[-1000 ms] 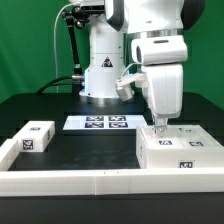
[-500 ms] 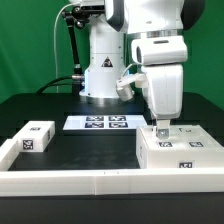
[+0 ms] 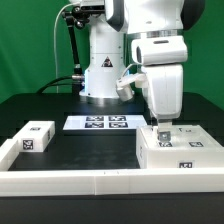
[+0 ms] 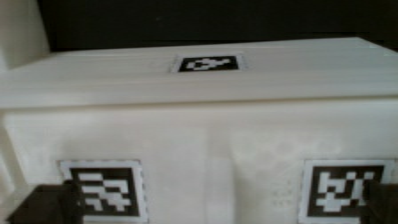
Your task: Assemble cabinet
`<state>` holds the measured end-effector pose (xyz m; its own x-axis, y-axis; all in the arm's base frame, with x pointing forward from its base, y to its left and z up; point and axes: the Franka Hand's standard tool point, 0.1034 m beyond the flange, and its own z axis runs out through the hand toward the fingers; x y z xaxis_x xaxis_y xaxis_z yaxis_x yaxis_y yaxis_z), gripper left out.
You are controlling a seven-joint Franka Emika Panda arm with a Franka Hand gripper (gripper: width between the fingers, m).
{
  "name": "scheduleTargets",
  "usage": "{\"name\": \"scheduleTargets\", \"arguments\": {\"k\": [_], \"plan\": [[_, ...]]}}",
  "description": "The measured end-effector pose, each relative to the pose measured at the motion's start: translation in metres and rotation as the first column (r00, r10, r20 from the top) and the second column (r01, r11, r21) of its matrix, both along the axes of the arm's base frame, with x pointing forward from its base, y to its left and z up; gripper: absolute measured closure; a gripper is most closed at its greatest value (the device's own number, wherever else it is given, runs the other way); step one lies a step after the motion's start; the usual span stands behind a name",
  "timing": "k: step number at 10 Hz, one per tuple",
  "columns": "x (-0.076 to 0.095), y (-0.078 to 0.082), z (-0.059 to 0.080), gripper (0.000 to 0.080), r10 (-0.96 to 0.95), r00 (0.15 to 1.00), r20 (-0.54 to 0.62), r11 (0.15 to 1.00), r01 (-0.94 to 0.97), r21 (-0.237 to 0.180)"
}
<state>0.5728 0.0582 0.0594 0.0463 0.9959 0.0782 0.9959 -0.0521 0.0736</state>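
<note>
The white cabinet [image 3: 182, 150] lies at the exterior view's right, inside the frame rail, with square tags on its top and front. My gripper [image 3: 163, 129] points straight down and its fingers reach the cabinet's top near its left end. In the wrist view the cabinet [image 4: 196, 110] fills the picture at very close range and shows three tags. My fingertips show at its bottom corners. A small matching white block [image 3: 36, 137] with tags lies at the exterior view's left, far from the gripper.
The marker board [image 3: 104, 123] lies flat in front of the robot's base. A long low white frame rail [image 3: 70, 181] runs along the front and turns up the left side. Black cables hang behind the arm.
The gripper has opened at the cabinet's top. The small block and the marker board have not moved.
</note>
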Motion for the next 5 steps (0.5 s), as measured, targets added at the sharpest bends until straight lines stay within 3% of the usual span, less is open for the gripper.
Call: {"name": "scheduleTargets", "arguments": {"k": [3, 5], "plan": [[-0.001, 0.001, 0.001, 0.0002, -0.007, 1.000, 0.002, 1.000, 0.007, 0.000], [-0.015, 0.002, 0.014, 0.0002, -0.030, 0.999, 0.012, 1.000, 0.031, -0.007]]}}
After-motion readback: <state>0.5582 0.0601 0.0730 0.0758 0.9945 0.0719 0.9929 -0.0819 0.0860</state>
